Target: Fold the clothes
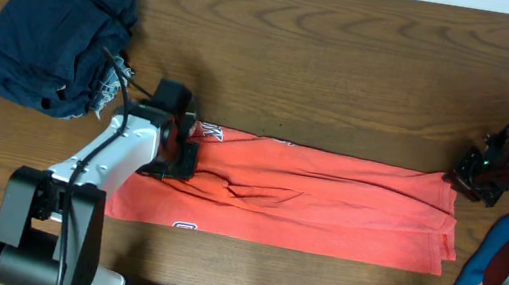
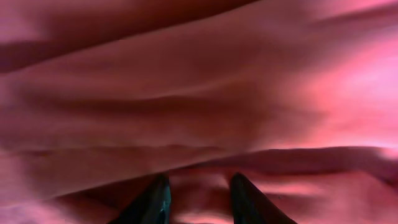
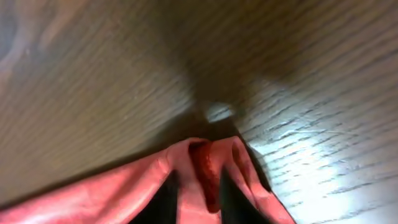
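A long red garment [image 1: 326, 204] lies flat across the front of the wooden table [image 1: 347, 65], folded lengthwise, with a white label near its left end. My left gripper [image 1: 181, 157] is down on its upper left part. In the left wrist view the fingers [image 2: 199, 193] sit close together with a ridge of the red cloth [image 2: 199, 93] between them. My right gripper [image 1: 461, 179] is at the garment's upper right corner. In the right wrist view its fingers [image 3: 199, 186] pinch that red corner [image 3: 124, 193] just above the table.
A crumpled pile of dark navy clothes [image 1: 53, 37] lies at the back left of the table. A blue item [image 1: 495, 259] shows at the right edge behind my right arm. Bare wood [image 3: 124, 74] lies beyond the garment's far edge.
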`<state>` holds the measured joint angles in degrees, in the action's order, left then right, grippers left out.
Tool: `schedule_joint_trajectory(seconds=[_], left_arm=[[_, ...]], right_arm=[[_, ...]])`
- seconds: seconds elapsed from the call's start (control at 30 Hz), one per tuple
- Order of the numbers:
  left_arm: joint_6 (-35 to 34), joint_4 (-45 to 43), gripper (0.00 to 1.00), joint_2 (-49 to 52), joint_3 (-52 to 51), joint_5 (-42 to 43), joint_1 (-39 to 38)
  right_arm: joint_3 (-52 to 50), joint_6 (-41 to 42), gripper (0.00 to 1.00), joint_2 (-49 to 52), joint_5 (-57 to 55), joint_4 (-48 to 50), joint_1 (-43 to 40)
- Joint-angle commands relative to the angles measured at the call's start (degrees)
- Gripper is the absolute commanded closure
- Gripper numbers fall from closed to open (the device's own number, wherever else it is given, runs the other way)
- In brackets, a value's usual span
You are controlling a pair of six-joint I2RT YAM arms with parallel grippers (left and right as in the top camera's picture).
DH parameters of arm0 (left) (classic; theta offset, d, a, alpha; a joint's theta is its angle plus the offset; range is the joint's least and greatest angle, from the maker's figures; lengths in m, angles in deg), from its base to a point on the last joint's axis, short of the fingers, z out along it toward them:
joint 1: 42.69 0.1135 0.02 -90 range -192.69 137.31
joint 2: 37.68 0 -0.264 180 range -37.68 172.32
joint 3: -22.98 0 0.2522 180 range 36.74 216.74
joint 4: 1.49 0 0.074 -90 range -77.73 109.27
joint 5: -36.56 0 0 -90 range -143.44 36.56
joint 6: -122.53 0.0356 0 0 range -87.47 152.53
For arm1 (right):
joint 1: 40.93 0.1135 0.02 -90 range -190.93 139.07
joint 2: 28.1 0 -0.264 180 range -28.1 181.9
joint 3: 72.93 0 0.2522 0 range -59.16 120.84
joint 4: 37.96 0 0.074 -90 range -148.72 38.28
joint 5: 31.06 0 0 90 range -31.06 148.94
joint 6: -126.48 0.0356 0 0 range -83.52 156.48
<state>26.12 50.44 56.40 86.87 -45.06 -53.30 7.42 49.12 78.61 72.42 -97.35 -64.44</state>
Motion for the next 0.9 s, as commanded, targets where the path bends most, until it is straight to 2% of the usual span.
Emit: schedule_joint_trajectory(seconds=[0.0, 0.03, 0.2, 0.37, 0.4, 0.43, 0.47, 0.53, 0.67, 0.77, 0.8, 0.87], left_arm=[[-1.38, -1.05, 0.67, 0.28, -1.16, -5.46, 0.02], [-1.4, -1.22, 0.67, 0.28, -1.16, -5.46, 0.02], [-1.4, -1.84, 0.67, 0.28, -1.16, -5.46, 0.02], [-1.49, -2.47, 0.67, 0.26, -1.16, -5.46, 0.02], [-1.66, -2.51, 0.67, 0.28, -1.16, -5.44, 0.02], [-1.64, -2.64, 0.66, 0.26, -1.16, -5.44, 0.02], [-1.64, -2.84, 0.63, 0.26, -1.16, -5.44, 0.02], [-1.64, -3.63, 0.57, 0.26, -1.03, -5.4, 0.02], [-1.6, -3.37, 0.53, -0.31, 1.05, -3.06, 0.02], [-1.6, -1.73, 0.52, -1.68, 3.5, -0.17, 0.02], [-1.6, -1.11, 0.52, -2.29, 4.31, 0.55, 0.02], [-1.6, -0.5, 0.52, -3.58, 5.25, 1.68, 0.02]], right_arm=[[-0.09, 0.7, 0.95, -1.49, 0.74, 1.25, -0.24], [0.42, 0.83, 0.99, -1.51, 0.72, 1.36, -0.48], [4.68, 1.05, 0.99, -1.51, 0.02, 1.29, -3.26], [6.91, 1.05, 0.96, -1.51, 0.09, 1.29, -6.91], [6.91, 1.01, 0.79, -1.51, 0.35, 1.22, -7.34], [6.91, 0.96, 0.54, -1.51, 0.94, 0.87, -7.67], [6.91, 0.26, 0.44, -1.51, 1.9, 0.2, -7.89], [6.91, -0.52, 0.38, -1.51, 3.13, -1.2, -8.17], [6.91, -0.79, 0.39, -1.51, 3.87, -6.27, -8.41], [6.91, -5.68, 0.46, -1.51, 8.31, -12.28, -8.28], [6.91, -7.04, 0.51, -1.51, 9.55, -14.6, -8.2], [6.82, -7.61, 0.67, -1.51, 9.94, -19.54, -7.8]])
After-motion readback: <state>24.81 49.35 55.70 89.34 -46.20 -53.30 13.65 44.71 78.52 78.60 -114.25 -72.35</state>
